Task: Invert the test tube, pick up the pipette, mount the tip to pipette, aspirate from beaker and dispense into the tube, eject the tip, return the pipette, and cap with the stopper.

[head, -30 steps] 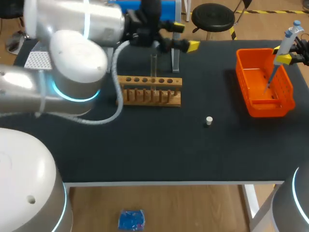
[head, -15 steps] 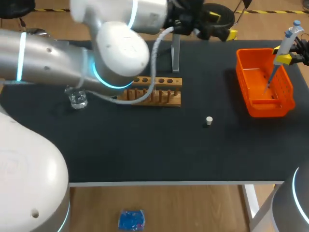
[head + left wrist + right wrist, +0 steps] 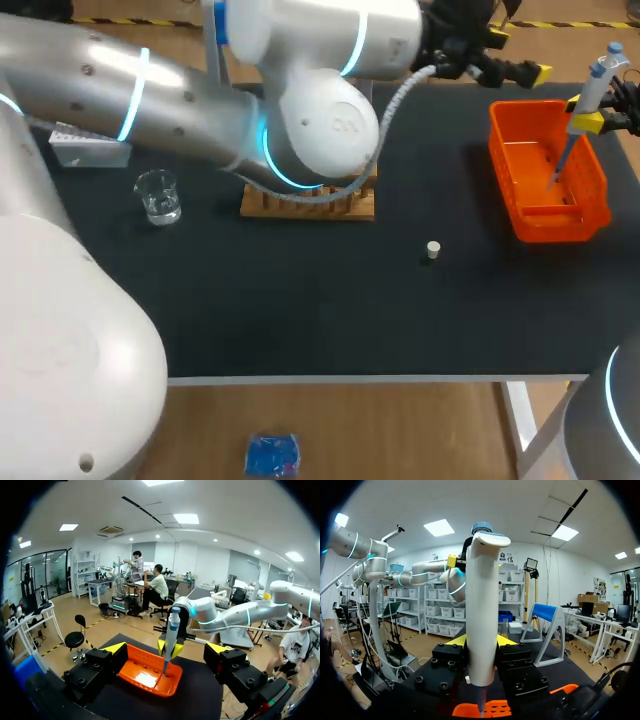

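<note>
since a second ago the left arm has swung from the far left of the table [image 3: 300, 300] across to the right. the left claw [image 3: 518, 55], which hung above the wooden rack [image 3: 345, 207], now sits at the far edge just left of the orange basket [image 3: 598, 190]. the sweep has uncovered the beaker [image 3: 158, 196]. the right arm, the pipette [image 3: 588, 95], the basket and the stopper [image 3: 432, 250] have not shifted.

at the far left lies a pale perforated tray [image 3: 88, 143], with the glass beaker upright just nearer and to its right. the rack stands mid-table, mostly hidden behind the left arm's elbow (only its near face shows). the small white stopper lies alone on the cloth to the right of the rack and nearer, well apart from both claws.

the left claw is spread wide with nothing between its fingers [image 3: 115, 648]. in its wrist view the basket and the pipette are ahead of it, apart from it.

at the right, the right claw [image 3: 580, 113] is clamped on the pipette, one finger [image 3: 457, 640] on each side of the white body. the pipette stands nearly upright, its blue top uppermost and its thin lower end down inside the basket.
</note>
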Tool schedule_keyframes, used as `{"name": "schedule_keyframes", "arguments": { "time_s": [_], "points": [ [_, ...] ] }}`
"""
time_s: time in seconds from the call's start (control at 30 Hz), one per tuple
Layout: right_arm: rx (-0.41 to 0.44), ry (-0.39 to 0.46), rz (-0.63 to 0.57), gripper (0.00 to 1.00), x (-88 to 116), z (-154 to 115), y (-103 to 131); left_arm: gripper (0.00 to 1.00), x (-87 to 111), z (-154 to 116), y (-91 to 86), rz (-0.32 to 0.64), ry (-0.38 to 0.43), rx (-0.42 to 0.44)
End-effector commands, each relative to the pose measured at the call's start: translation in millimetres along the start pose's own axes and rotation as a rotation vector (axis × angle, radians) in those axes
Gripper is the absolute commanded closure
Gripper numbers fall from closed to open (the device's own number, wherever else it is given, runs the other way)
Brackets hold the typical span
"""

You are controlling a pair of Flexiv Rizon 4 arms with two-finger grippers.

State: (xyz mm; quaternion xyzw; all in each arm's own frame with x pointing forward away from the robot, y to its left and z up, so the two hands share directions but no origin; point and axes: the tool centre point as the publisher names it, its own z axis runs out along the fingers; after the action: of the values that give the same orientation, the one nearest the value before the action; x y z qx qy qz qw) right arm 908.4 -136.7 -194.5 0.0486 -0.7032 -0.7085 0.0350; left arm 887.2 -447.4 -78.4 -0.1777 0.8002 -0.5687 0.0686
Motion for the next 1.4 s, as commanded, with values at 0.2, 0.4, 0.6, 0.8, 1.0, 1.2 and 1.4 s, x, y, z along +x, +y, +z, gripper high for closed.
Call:
{"name": "schedule_keyframes", "arguments": {
  "time_s": [0.2,0.4,0.6,0.8,1.0,1.2,1.4],
  "points": [
    [0.000,0.004,-0.001,1.00,-1,-1,0,0.00,0.3,14,-0.3,-0.001,-0.004,0.003],
    [0.000,0.004,-0.001,1.00,-1,-1,0,0.00,-2.3,17,-1.0,0.002,0.008,-0.003],
    [0.000,0.004,-0.001,1.00,-1,-1,0,0.00,-8.7,37,-2.4,0.050,0.051,-0.014],
    [0.000,0.004,-0.001,1.00,-1,-1,0,0.00,-6.5,46,-9.0,0.090,0.052,0.010],
    [0.000,0.004,-0.001,1.00,-1,-1,0,0.26,-1.4,59,-16.9,0.123,0.088,0.007],
    [0.000,0.004,-0.001,1.00,-1,-1,0,1.00,0.0,73,-21.8,0.135,0.113,0.001],
    [0.000,0.004,-0.001,1.00,-1,-1,0,1.00,-0.3,78,-23.4,0.149,0.124,0.011]
  ]
}}
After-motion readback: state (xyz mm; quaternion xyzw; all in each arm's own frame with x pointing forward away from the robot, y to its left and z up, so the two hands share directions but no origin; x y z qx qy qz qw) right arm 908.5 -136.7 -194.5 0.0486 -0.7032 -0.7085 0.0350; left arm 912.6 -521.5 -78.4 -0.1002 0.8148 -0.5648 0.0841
